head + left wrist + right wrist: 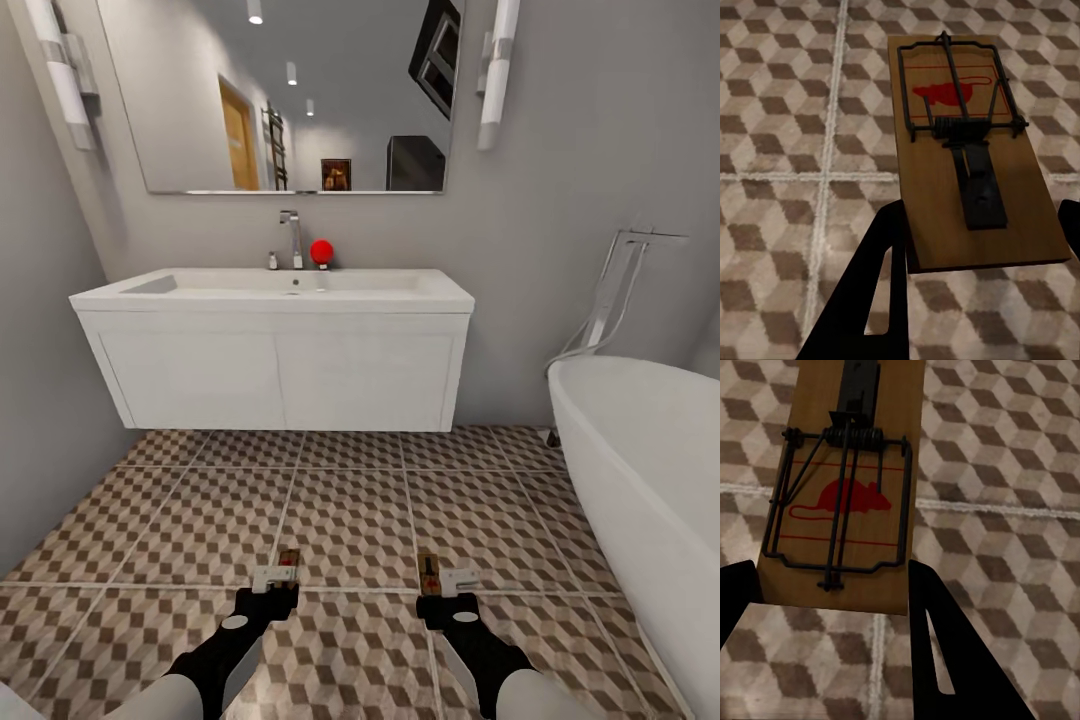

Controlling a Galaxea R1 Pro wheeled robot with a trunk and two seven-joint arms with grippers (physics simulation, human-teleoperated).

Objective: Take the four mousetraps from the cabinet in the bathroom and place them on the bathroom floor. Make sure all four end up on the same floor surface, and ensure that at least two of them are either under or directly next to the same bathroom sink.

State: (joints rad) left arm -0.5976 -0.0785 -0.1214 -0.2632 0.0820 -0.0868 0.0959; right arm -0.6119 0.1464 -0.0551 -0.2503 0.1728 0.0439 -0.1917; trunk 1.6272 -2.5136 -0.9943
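Both hands raised over the bathroom floor, each gripping one mousetrap, facing the sink.

The left hand (277, 580) is clamped on the left mousetrap (288, 562), a tan board with dark wire and a red mouse mark, seen close in the left wrist view (964, 150) between black fingers (866, 300). The right hand (447, 585) is clamped on the right mousetrap (429, 573), also visible in the right wrist view (847, 487). Both traps sit above the cube-patterned bathroom floor (350, 510), clear of the tiles. The white wall-hung sink (275, 340) stands ahead, well apart from the hands. A white bathtub (640, 470) is to the right.
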